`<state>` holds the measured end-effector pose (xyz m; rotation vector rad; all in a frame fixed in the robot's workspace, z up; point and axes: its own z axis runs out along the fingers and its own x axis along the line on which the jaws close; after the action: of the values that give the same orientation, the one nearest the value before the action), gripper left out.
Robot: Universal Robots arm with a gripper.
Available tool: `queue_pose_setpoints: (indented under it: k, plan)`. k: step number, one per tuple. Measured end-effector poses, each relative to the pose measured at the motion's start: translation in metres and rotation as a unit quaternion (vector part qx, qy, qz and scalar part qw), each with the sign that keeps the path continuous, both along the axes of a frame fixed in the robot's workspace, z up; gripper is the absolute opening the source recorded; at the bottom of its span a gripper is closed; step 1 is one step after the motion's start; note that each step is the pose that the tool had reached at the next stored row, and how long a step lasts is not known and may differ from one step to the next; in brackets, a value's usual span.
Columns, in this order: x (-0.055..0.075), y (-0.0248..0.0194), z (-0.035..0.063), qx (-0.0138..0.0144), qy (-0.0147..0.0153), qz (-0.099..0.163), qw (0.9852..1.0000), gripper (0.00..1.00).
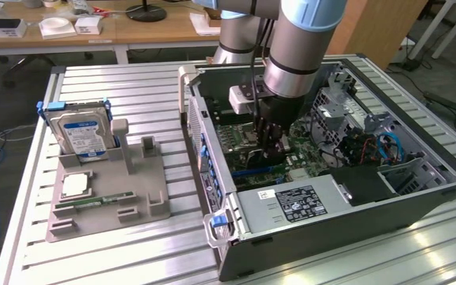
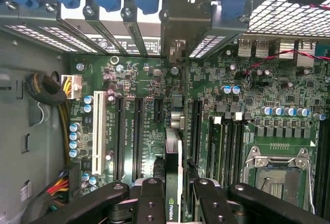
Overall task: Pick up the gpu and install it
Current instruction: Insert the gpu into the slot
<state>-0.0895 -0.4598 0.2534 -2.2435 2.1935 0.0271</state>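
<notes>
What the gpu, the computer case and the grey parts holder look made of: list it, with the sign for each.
gpu: seen edge-on, likely circuit board with a dull metal part; the look leaves more open.
computer case: sheet metal, dark matte outside, bare grey perforated panels inside.
grey parts holder: matte plastic, probably, judging by its uniform colour and moulded slots.

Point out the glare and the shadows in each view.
Exterior view: light glares in streaks off the ribbed table, while the inside of the computer case around the tool sits in shade. Wrist view: the perforated rear grille is washed out bright; the motherboard is evenly lit; the tool gripping the gpu is dark.
</notes>
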Motion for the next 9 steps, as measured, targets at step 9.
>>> queue_pose_setpoints:
  k: [9]
  plan:
    - [-0.0002,0.0000,-0.0015,0.0001,0.0001,0.000,1.0000,0.26]
